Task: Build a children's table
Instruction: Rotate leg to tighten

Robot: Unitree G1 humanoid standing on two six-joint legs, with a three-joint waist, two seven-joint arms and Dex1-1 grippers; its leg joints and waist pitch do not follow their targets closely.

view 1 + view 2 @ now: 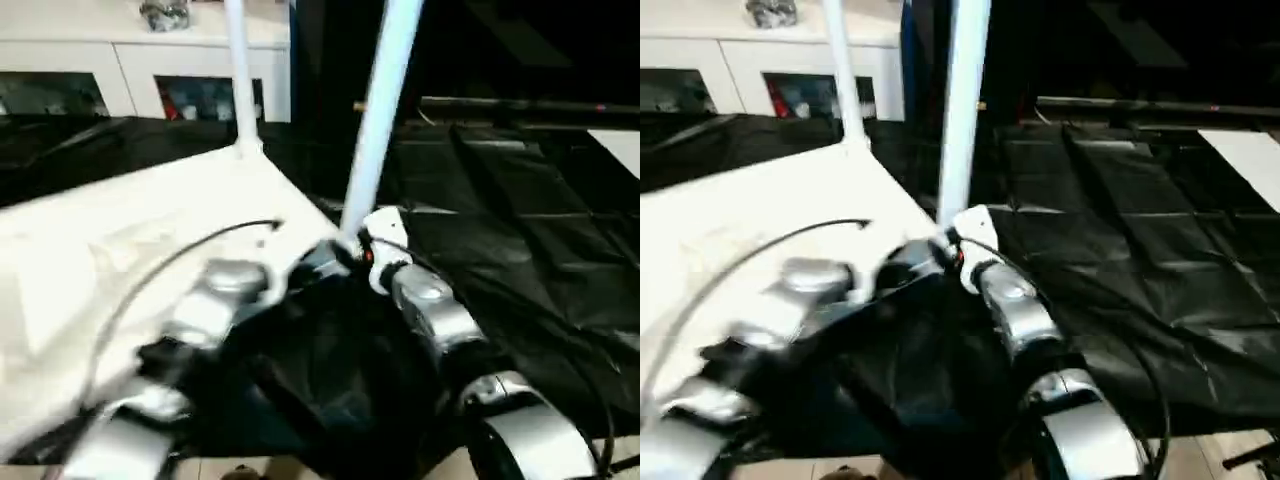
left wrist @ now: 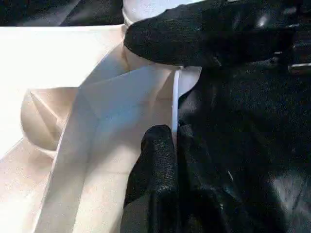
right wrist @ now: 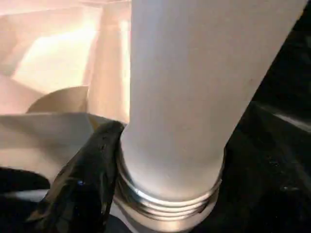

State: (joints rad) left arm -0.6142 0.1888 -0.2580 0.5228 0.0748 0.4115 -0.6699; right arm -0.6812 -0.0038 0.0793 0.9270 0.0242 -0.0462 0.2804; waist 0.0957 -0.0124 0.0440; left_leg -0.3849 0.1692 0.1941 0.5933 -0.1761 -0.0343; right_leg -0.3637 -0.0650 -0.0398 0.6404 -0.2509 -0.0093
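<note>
The white table top (image 1: 120,240) lies upside down in front of me on black sheeting (image 1: 520,230), its near corner right between my two forearms. Two white legs stand up from it: the near leg (image 1: 378,110) rises from that corner socket, tilted a little away to the right, and the far leg (image 1: 240,70) stands at the corner further back. My right pincer (image 3: 146,194) is around the base of the near leg, one black finger (image 3: 82,179) pressed against the threaded collar where the tube meets the socket, so it grips the near leg low down. My left pincer (image 2: 167,145) is pinched shut on the thin edge of the table top's rim at the same corner, its fingers nearly touching with the white wall between them. In my left wrist view another black finger (image 2: 175,34) lies across the round socket just beyond. A white cabinet (image 1: 130,70) with glass doors stands behind, well apart from the work.
</note>
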